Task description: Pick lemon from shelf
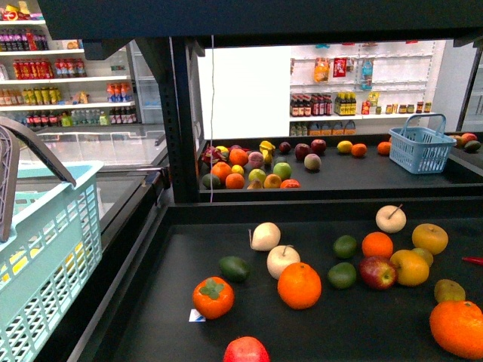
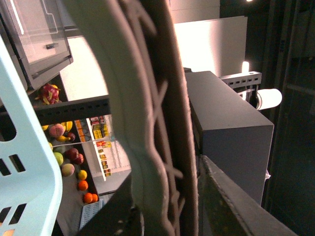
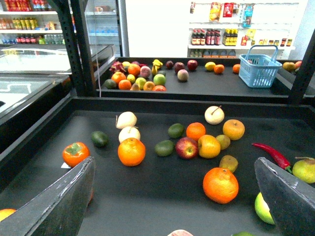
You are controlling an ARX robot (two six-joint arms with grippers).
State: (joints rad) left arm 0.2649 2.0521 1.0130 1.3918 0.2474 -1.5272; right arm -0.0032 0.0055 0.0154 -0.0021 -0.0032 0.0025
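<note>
Straight ahead in the front view, the shelf [image 1: 178,136] carries fruit on two black decks. The lemon [image 1: 410,268] lies on the near deck, towards the right, touching a red apple [image 1: 377,272], with a rounder orange-yellow fruit [image 1: 429,238] just behind it. A pale teal basket [image 1: 45,264] fills the left edge. Neither arm shows from here.

Close up, the left wrist view is mostly taken up by the basket handle [image 2: 142,123] and a corner of the basket's wall. A dark edge beside the handle may belong to the left gripper [image 2: 231,206], but I cannot tell whether its jaws are spread or closed. No lemon can be picked out here.

From the right wrist view, the right gripper [image 3: 174,163] hangs over the near deck with its two dark fingers [image 3: 64,201] spread wide and holding nothing. The lemon [image 3: 209,146] sits beyond the gap between them, clear of both fingers, pressed against the red apple [image 3: 186,147], with a large orange [image 3: 220,185] lying nearer the gripper.
</note>
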